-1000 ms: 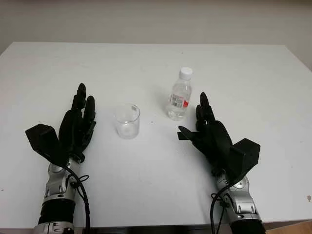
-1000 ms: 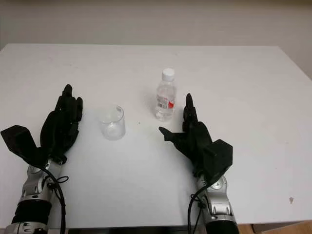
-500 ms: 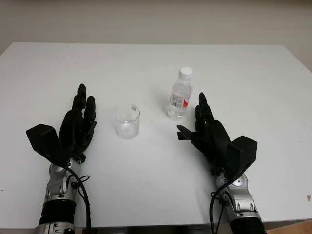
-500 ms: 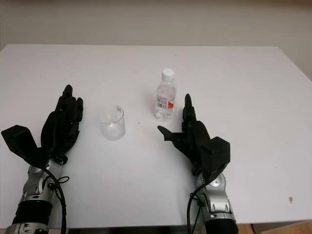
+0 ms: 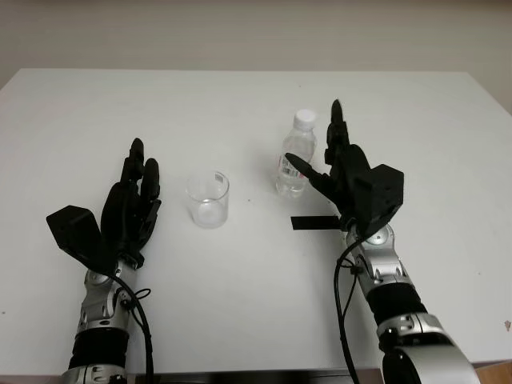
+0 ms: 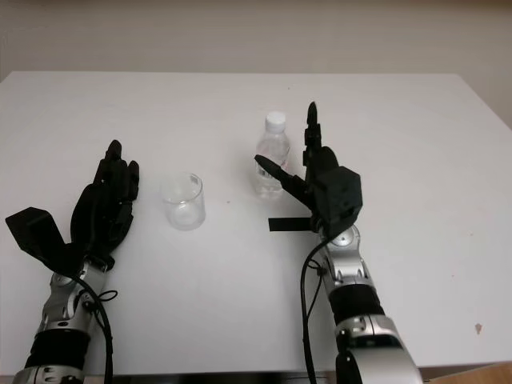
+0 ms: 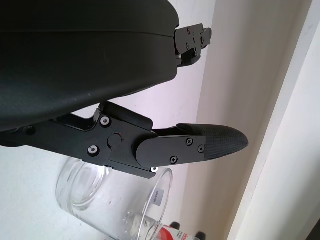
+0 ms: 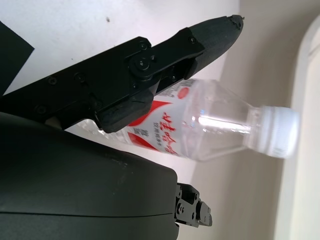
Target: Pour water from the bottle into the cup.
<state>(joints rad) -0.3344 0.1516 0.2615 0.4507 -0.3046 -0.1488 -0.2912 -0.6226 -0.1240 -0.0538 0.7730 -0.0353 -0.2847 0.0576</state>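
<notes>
A small clear water bottle (image 5: 296, 156) with a white cap (image 5: 304, 120) and a red label stands upright at mid-table. Left of it stands an empty clear cup (image 5: 208, 198). My right hand (image 5: 322, 146) is raised at the bottle's right side. It is open, fingers pointing up beside the cap, thumb (image 5: 298, 166) crossing in front of the bottle's body. In the right wrist view the bottle (image 8: 210, 125) lies between thumb and palm, not clasped. My left hand (image 5: 132, 206) is open, left of the cup and apart from it. The left wrist view has the cup (image 7: 112, 200) beyond the thumb.
The white table (image 5: 240, 104) ends at a pale wall behind. A short black strip (image 5: 314, 222) lies flat on the table just below my right hand. Bare surface stretches behind the bottle and along both sides.
My right hand has risen higher and moved forward to the bottle, its thumb now across the bottle's front. The black strip is uncovered. Left hand, cup and bottle stay put.
</notes>
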